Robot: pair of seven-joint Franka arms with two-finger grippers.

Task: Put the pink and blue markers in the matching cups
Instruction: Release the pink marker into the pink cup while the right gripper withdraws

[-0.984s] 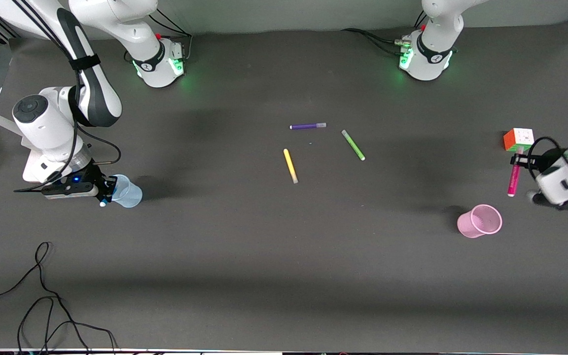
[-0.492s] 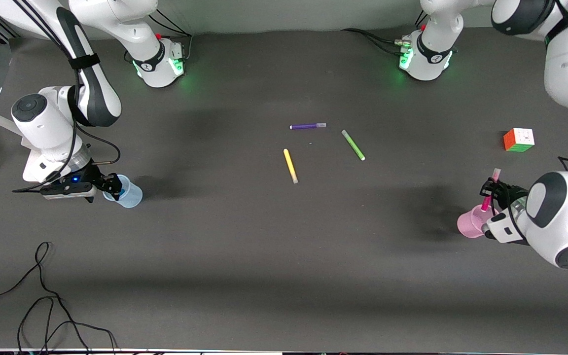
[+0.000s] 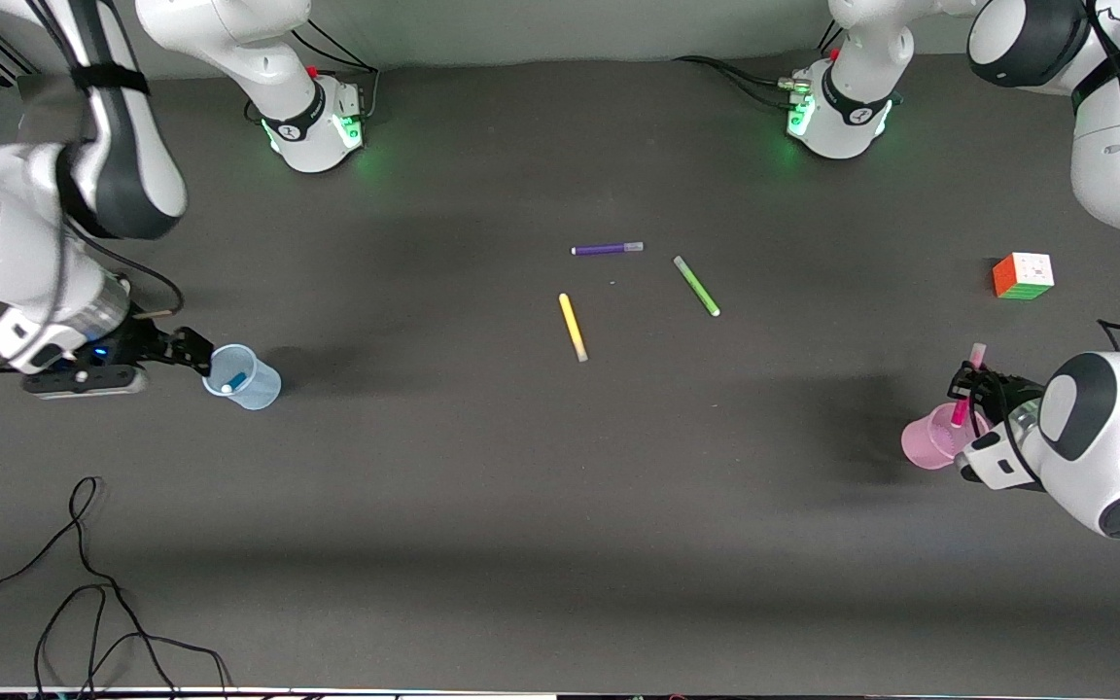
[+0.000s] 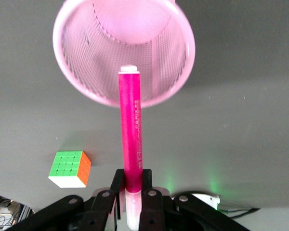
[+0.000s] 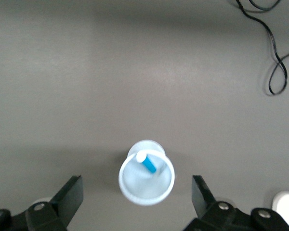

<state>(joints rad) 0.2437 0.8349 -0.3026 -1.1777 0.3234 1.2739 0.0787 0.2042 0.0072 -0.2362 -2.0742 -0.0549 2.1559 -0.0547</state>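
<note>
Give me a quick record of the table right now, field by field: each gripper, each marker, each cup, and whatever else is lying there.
left gripper: shut on pink marker, over the pink cup
pink marker: upright, lower end at the pink cup's mouth
right gripper: open, above the blue cup
blue marker: inside the blue cup, released
loose markers: purple marker, yellow marker, green marker, flat mid-table
other: Rubik's cube toward the left arm's end

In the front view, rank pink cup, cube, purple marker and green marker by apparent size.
1. Pink cup, though partly hidden by the left arm.
2. Cube.
3. Purple marker and green marker: too alike to rank.
</note>
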